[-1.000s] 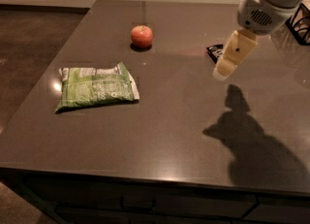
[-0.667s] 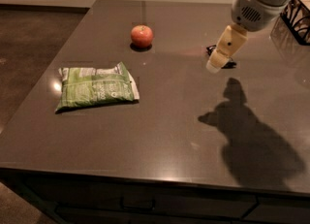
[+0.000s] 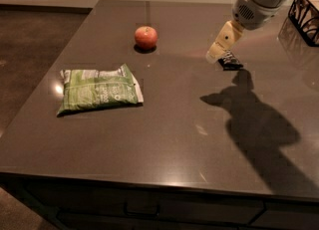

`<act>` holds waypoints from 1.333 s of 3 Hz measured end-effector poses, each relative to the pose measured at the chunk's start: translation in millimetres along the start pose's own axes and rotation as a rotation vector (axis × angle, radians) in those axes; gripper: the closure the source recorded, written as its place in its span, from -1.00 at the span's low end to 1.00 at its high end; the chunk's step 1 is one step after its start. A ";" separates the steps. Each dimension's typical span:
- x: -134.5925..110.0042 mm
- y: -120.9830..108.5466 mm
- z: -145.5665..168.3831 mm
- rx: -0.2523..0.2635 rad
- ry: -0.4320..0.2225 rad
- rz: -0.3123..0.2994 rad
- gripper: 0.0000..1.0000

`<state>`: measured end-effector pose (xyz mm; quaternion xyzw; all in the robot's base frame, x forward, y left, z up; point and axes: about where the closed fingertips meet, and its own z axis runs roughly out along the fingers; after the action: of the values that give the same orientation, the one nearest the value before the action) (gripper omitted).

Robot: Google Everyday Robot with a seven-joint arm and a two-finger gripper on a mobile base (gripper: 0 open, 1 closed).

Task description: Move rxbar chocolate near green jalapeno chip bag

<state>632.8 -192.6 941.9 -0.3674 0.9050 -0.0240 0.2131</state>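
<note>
The rxbar point(image 3: 231, 62) lies flat on the table point(image 3: 164, 139) in the upper right of the frame, and the claw point(image 3: 215, 56) sits just at its upper left edge, the cream tip overlapping the bar's end; whether they touch cannot be told, nor whether the claw is open or closed. The arm reaches down to it from the upper right corner, throwing a broad shadow point(image 3: 254, 122) below the bar. The bar's wrapper shows pale marks that cannot be read. The chip bag point(image 3: 99, 89) lies flat at the left of the frame, well apart from the bar, green and white with white print too blurred to read. An apple point(image 3: 146, 37) stands above the bag, between bag and bar, and a wire basket point(image 3: 305, 14) sits at the right edge. Compared with a second ago the claw has shifted up and left, so the bar now shows at its lower right instead of its left; bag and apple lie as before
</note>
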 end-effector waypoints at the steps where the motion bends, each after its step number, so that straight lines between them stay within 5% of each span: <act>1: -1.3 -24.6 21.0 0.003 -0.003 0.107 -1.00; 4: -2.1 -79.7 69.9 0.011 0.013 0.261 -1.00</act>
<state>714.5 -241.3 895.1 -0.2451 0.9464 -0.0034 0.2105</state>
